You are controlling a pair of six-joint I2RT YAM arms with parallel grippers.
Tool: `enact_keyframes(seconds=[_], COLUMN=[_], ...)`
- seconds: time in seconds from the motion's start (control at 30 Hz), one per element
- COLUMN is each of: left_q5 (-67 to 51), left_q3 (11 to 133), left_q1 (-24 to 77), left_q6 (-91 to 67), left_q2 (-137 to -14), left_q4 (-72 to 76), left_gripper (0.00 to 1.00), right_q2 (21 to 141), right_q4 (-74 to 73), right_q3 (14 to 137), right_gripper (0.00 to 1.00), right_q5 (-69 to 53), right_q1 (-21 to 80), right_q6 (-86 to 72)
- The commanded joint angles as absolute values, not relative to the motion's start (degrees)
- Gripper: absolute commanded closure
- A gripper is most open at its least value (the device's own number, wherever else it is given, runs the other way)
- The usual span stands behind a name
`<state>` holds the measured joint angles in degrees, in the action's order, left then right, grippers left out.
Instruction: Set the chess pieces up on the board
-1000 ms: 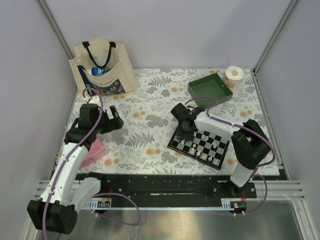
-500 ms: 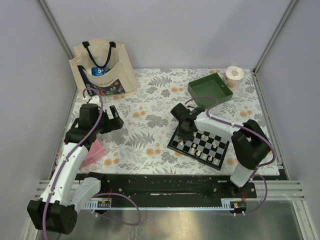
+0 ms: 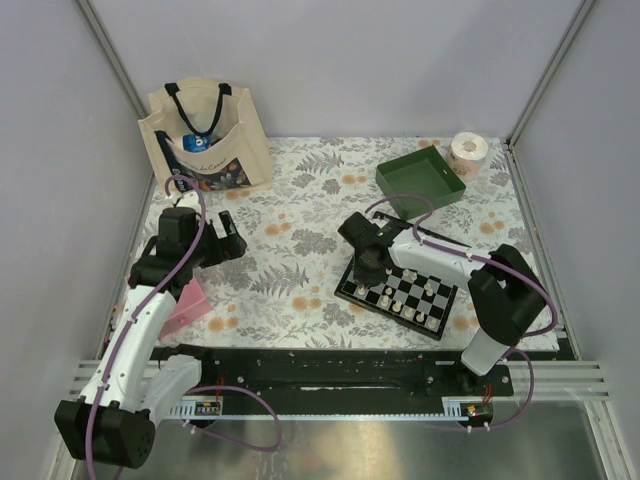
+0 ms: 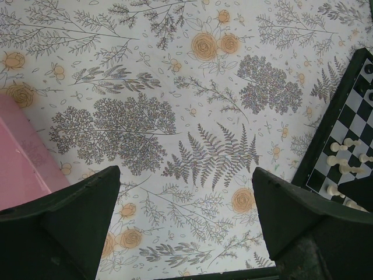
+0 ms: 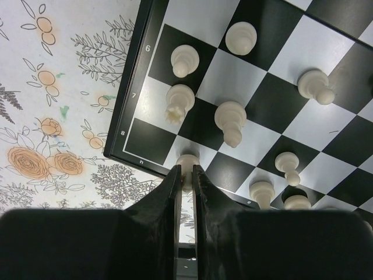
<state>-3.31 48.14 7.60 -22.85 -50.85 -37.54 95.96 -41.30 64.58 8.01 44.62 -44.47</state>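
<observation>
Near the desk's front edge, right of centre, lies the board, with cream and black pieces scattered on it. At its left edge the right hand is pinched shut on a cream piece. To the left, the left hand hovers wide open and empty beside a pink block. Farther back are a green tray, a tote bag and a paper roll.
</observation>
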Motion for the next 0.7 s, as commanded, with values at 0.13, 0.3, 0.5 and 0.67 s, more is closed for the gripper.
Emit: enact_keyframes(seconds=[0.13,0.3,0.5,0.67], left_q5=[-4.39,-4.57,-4.48,-4.66], left_q3=[48.16,48.16,48.16,48.16], left_q1=[7.38,7.3,7.38,7.38], left_q6=[-22.41,-22.41,-22.41,-22.5], left_q2=[-50.36,-50.36,-50.19,-50.36], left_q4=[-34.54,-34.63,-34.54,-34.54], left_gripper=[0.01,0.01,0.01,0.01], right_q2=[95.19,95.54,96.15,94.23], right_q4=[-41.84,-41.4,-41.4,-41.92], right_q3=[65.83,65.83,66.01,66.53], right_gripper=[0.8,0.77,0.71,0.67], right_q5=[9.93,9.41,9.05,9.58], right_q1=[45.61,45.7,45.79,45.79], right_q6=[-43.86,-43.59,-43.33,-42.81])
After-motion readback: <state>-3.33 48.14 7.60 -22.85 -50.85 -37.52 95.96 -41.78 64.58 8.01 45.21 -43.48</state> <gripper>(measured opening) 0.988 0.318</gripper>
